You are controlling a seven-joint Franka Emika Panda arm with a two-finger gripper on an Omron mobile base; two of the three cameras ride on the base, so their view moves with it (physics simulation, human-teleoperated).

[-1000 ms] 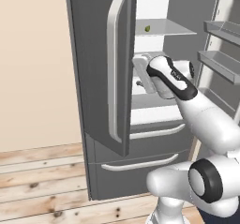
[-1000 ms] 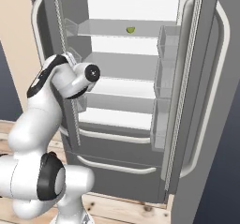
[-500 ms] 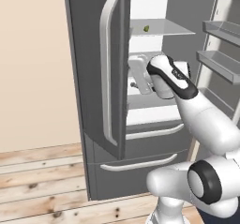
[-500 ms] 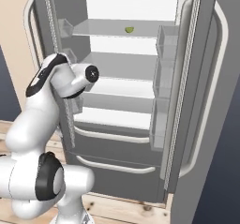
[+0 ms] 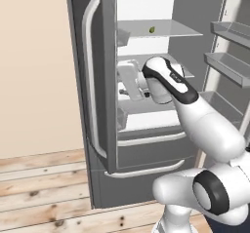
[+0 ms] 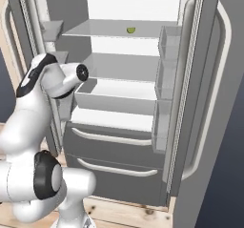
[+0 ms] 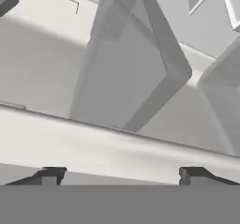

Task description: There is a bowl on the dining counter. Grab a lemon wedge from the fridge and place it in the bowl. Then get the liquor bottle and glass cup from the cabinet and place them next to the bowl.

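Observation:
The fridge [image 5: 102, 129] stands with both upper doors open, white-grey shelves showing inside. A small green-yellow lemon wedge [image 5: 152, 29] lies on the top shelf, also seen as the lemon wedge [image 6: 130, 30] in the right base view. My gripper [image 5: 125, 83] is in front of the shelves, well below and left of the wedge, close to the left door's bins. In the hand view my gripper [image 7: 122, 176] is open, its two fingertips [image 7: 51, 175] far apart with nothing between them, facing the left door's pale inner rim and clear bins. The bowl, dining counter, liquor bottle, glass cup and cabinet are out of view.
Clear door bins [image 6: 167, 74] line the right door, and more bins [image 5: 229, 61] show in the left base view. Two lower drawers [image 6: 114, 150] with pale handles are shut. A beige wall [image 5: 34, 66] and wood floor [image 5: 44, 193] lie left of the fridge.
My hand and forearm have shifted a little to the left in front of the shelves. The gripper stays open. The lemon wedge has not moved.

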